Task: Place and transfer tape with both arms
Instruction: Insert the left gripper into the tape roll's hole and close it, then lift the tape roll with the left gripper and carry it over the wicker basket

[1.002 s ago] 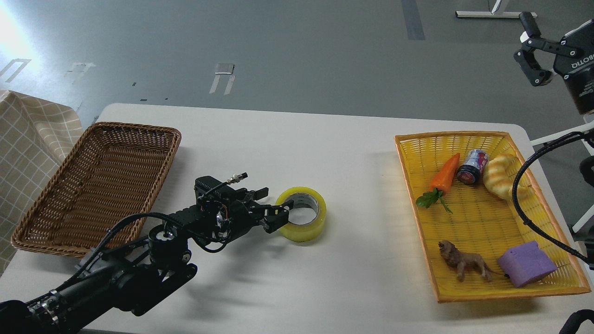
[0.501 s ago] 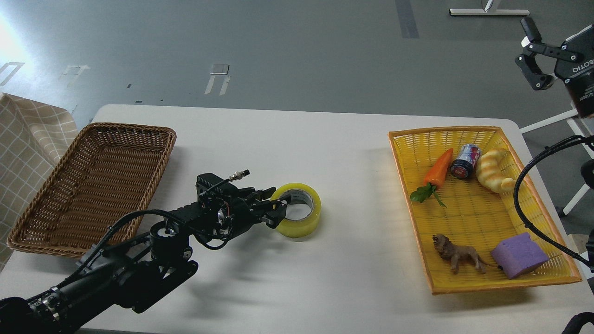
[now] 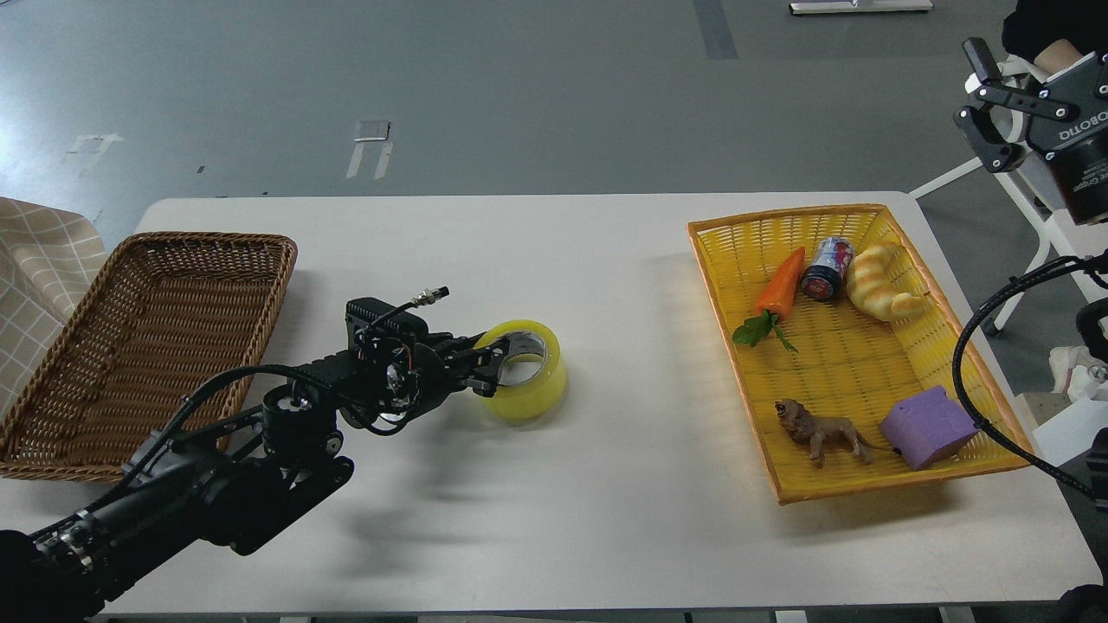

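Tape (image 3: 522, 382) sits flat near the middle of the white table (image 3: 606, 484), a little toward the left edge, core opening facing up. My left gripper (image 3: 490, 369) is at the roll's left wall, fingers closed on that wall with one tip over the rim into the core, so I read it as holding the tape. My right gripper (image 3: 987, 108) hangs high beyond the far right corner, fingers spread apart and empty, well away from everything.

I judge this as the pick-up on the receiving side of the transfer: the roll is gripped but not yet lifted off the surface. The brown wicker basket (image 3: 104, 433) by the left edge is empty; the yellow basket (image 3: 744, 346) by the right edge carries a toy carrot (image 3: 779, 284), a can (image 3: 825, 269), bread (image 3: 880, 292), a lion (image 3: 818, 430) and a purple block (image 3: 928, 427).

Next I would raise the roll straight up, checking the pinch on that thin wall does not slip, then swing left toward the wicker basket.
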Motion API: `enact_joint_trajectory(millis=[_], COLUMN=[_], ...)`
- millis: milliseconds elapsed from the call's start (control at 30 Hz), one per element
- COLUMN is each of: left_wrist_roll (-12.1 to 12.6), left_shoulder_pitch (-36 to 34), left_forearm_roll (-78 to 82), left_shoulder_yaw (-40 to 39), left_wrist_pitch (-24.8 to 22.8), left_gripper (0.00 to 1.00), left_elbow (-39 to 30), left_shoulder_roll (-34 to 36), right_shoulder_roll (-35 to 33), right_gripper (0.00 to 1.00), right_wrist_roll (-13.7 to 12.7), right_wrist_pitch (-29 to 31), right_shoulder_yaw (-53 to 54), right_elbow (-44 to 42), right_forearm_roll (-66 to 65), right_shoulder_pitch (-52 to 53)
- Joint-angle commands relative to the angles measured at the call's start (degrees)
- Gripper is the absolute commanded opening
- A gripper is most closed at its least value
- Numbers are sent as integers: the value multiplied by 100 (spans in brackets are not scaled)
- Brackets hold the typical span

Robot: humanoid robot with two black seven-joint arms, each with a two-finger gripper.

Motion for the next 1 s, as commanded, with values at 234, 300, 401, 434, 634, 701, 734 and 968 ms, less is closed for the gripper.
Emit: enact_joint_trajectory(millis=[234, 300, 401, 434, 634, 701, 734, 968], left_wrist_roll=[4, 66, 83, 92, 163, 163, 171, 189], left_shoulder_pitch=[-213, -284, -363, -380, -687, -819, -916, -1251], left_forearm_roll=[-323, -332, -393, -463, -657, -762, -832, -956], left_shoulder_yaw=[-51, -60, -69, -86, -191, -279, -297, -297], left_wrist_pitch=[61, 61, 70, 96, 254, 255, 263, 263], left_gripper=[0, 0, 0, 0, 0, 0, 0, 0], left_elbow=[18, -8, -8, -8, -8, -8, -8, -8], left_shoulder_roll=[-219, -202, -202, -210, -123, -70, -18, 624], right_shoulder_roll=[6, 6, 6, 6, -3, -12, -12, 6], right_gripper=[100, 100, 100, 100, 100, 100, 100, 100], right_wrist_roll=[-9, -9, -9, -9, -9, -18, -18, -27], right_wrist_pitch=[0, 0, 0, 0, 0, 0, 0, 0], right_shoulder_yaw=[-92, -136, -172, -189, -198, -198, -198, -224], right_elbow=[-44, -44, -44, -44, -44, -53, -53, -44], right_forearm_roll=[0, 0, 0, 0, 0, 0, 0, -9], right_shoulder_pitch=[-35, -18, -9, -9, -17, -9, 9, 35])
